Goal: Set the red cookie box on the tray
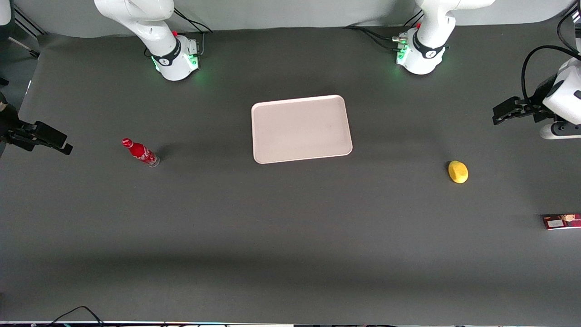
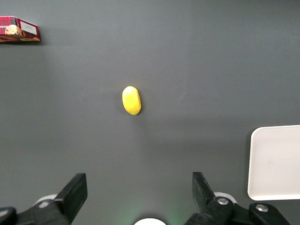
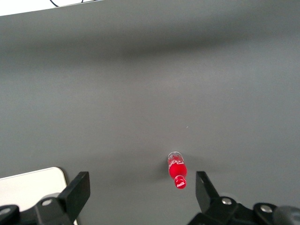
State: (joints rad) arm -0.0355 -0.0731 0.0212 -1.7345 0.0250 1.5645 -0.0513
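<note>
A red soda bottle (image 1: pixel 140 153) stands toward the parked arm's end of the dark counter (image 1: pixel 290 236). The tray (image 1: pixel 301 129) lies mid-counter, nothing on it. A yellow lemon (image 1: pixel 458 171) follows, then the red cookie box (image 1: pixel 563 221) at the working arm's end, nearer the front camera. The gripper (image 1: pixel 498 116) hangs wide, holding nothing, above the counter.

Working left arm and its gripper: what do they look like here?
The left arm is glossy white with a black band near its base, green lights and black cables there. Its gripper, toward the working arm's end of the table, is matte black with two flat angular fingers, set apart.
</note>
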